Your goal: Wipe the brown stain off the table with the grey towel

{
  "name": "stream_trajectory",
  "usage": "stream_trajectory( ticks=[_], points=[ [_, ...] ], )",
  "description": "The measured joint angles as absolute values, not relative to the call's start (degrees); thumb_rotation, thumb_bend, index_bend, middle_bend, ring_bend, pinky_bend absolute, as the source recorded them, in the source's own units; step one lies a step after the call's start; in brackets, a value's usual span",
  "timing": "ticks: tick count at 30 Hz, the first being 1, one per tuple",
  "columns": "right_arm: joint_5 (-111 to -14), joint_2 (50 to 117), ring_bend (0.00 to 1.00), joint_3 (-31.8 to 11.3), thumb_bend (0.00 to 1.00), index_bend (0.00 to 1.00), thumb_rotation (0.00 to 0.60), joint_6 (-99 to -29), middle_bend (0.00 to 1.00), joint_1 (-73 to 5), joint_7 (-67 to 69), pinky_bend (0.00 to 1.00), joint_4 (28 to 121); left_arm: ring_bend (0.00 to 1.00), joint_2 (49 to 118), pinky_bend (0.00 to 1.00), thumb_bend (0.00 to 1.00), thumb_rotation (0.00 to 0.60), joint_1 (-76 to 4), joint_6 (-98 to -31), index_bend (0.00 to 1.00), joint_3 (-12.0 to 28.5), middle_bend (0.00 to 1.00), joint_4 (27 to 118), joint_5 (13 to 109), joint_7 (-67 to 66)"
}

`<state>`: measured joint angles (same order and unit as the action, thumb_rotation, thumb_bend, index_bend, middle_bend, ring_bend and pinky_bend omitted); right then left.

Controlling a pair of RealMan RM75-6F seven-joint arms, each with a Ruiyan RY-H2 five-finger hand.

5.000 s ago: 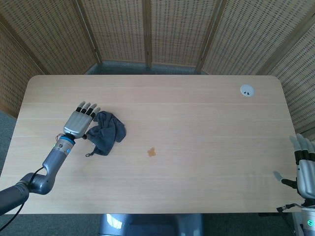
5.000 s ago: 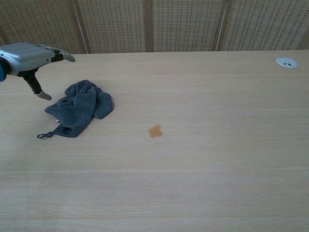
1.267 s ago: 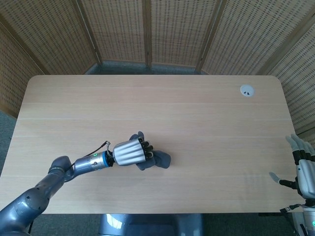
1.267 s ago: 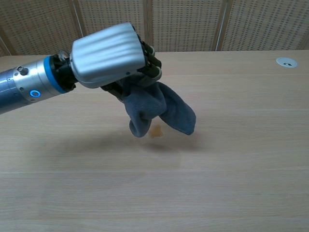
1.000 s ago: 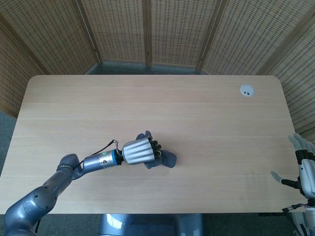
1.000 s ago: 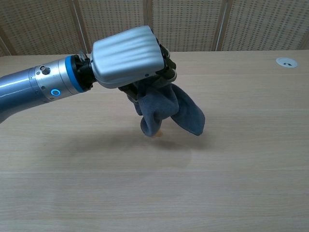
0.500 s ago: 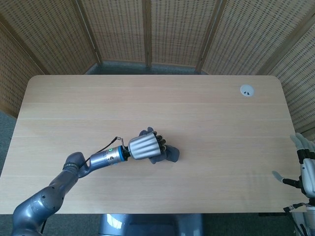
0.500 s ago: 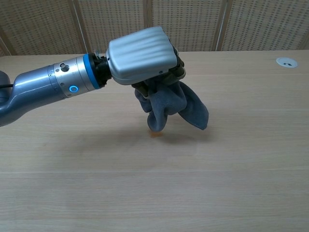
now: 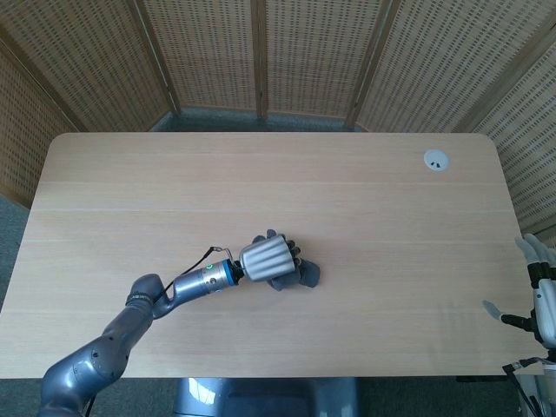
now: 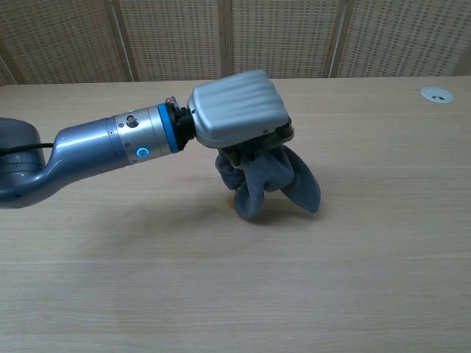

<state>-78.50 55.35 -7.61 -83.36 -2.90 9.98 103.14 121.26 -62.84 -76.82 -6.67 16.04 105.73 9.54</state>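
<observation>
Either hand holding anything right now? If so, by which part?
The left hand grips the grey towel by its bunched top; the rest hangs down. The right hand holds nothing.

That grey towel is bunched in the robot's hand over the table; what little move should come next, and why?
Probably rub sideways across the spot. The left hand grips the grey towel, whose hanging end seems to touch the table, and a sliver of the brown stain still peeks out at its left edge.
</observation>
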Motion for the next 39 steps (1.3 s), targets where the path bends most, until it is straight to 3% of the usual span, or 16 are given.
stream_trajectory(
  ticks=[21,39],
  points=[
    [-79.09,55.24,0.0,-7.4,0.0,0.0,0.6,-83.78,0.0,-2.7,10.03,0.0,103.28,0.66,122.49,0.92,0.22,0.6,-59.53,-72.02,0.73,-8.5,0.67,17.14,103.84,9.39],
    [-79.45,55.53,0.0,-7.16,0.0,0.0,0.6,-83.87,0.0,-2.76,8.72,0.0,103.74,0.66,116.66,0.92,0.22,0.6,-52.3,-74.05,0.73,-11.28,0.67,16.31,103.91,10.75]
  ],
)
